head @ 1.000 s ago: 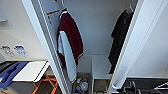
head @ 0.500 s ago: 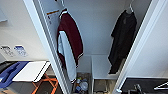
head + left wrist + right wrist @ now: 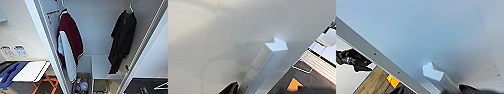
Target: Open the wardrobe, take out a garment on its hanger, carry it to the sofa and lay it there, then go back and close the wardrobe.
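Both doors of the wardrobe (image 3: pixel 45 42) stand swung wide—exposing the garment (image 3: pixel 122 40) on its hanger (image 3: pixel 129 9) for taking—and both end effectors are open.

The open wardrobe (image 3: pixel 100 30) holds the black garment (image 3: pixel 123 40) beside a dark red jacket (image 3: pixel 71 40).

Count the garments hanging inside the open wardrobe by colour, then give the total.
Black: 1, the black shirt on its white hanger, hanging on the right side
Dark red with white: 1, the jacket, hanging on the left side
Total: 2 garments in the wardrobe
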`<state>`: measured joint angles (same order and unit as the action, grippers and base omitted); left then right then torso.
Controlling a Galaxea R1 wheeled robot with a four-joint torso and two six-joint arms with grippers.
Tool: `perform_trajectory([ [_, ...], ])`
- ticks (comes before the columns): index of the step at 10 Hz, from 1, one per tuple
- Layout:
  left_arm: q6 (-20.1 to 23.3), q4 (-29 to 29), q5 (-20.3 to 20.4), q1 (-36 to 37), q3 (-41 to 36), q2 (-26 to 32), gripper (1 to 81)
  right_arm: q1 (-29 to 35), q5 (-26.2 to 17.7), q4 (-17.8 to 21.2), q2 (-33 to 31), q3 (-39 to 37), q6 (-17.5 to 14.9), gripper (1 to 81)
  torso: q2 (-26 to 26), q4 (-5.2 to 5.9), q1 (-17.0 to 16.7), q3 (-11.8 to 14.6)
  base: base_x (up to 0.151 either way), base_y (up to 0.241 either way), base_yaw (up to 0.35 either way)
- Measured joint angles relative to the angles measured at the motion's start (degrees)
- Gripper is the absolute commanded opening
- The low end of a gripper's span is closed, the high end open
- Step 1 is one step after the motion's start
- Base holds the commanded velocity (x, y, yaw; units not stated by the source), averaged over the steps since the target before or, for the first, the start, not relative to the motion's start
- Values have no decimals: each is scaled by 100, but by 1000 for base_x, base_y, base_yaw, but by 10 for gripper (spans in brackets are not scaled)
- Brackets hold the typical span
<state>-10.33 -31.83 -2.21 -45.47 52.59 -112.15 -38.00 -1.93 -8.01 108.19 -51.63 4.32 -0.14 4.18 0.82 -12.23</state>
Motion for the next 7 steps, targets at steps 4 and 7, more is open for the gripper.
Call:
perform_trajectory([
  [4, 0, 0, 37, -15, -13, 44, 811, -76, 39, -37, -155, 80, -5, 811, 0, 0, 0, 0, 0, 0, 0],
  [7, 0, 0, 72, -28, -13, 59, 811, -76, 39, -39, -155, 80, -5, 811, 0, 0, 0, 0, 0, 0, 0],
])
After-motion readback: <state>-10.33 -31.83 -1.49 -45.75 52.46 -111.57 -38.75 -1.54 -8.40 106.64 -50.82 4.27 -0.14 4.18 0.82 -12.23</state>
